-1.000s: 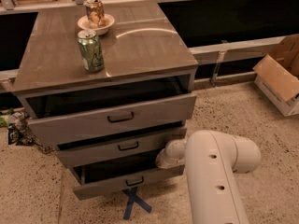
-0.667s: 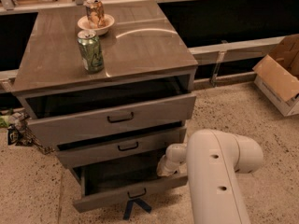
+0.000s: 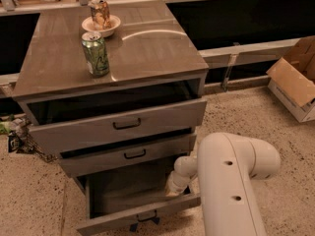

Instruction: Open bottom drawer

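nearest, at 5 o'clock in the view, the thick white arm [image 3: 231,181] rises from the bottom edge and bends toward 9 o'clock. its claw [image 3: 173,189] is at the right inner corner of the bottom drawer [image 3: 118,221], just behind the front panel. i cannot tell whether the claw is spread or pressed together, or whether it touches the wood.

the bottom drawer sits at 6 o'clock, lowest of three in the grey-brown cabinet. it stands well out, further than the two above it, and its plain grey inside [image 3: 128,186] is open to view. the small black handle [image 3: 146,216] hangs at the middle of its narrow front. a dark blue mark [image 3: 133,226] on the speckled floor [image 3: 246,117] peeks from under that front.

above it, the middle drawer [image 3: 98,162] is a little way out, and the top drawer [image 3: 162,114], the tallest-fronted, is out too with a dark gap behind it.

further back, on the worktop [image 3: 147,48], a green can [image 3: 95,53] stands upright toward 11 o'clock. just behind it is a pale bowl [image 3: 110,27] with a second can [image 3: 100,13] standing in it.

at 3 o'clock an open cardboard box [image 3: 295,77] rests on the floor, well apart from the cabinet. at 9 o'clock some small clutter [image 3: 17,132] lies beside the cabinet.
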You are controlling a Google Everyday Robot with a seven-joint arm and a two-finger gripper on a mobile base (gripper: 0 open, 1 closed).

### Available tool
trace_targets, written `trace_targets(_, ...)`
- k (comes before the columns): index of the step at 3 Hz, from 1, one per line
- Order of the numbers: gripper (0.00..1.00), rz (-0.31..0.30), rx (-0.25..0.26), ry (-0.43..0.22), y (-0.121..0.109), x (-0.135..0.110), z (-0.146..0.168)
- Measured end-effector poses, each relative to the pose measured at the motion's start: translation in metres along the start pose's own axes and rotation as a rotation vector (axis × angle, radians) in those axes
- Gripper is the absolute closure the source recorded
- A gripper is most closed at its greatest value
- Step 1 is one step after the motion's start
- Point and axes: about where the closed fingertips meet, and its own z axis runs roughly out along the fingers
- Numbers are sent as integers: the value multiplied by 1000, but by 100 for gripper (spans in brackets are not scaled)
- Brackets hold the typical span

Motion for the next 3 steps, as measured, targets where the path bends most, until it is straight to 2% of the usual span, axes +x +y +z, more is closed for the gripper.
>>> trace_targets(1,100,44,-56,-17,20,-3,4)
trace_targets(3,100,58,-77,-22,28,-3,12)
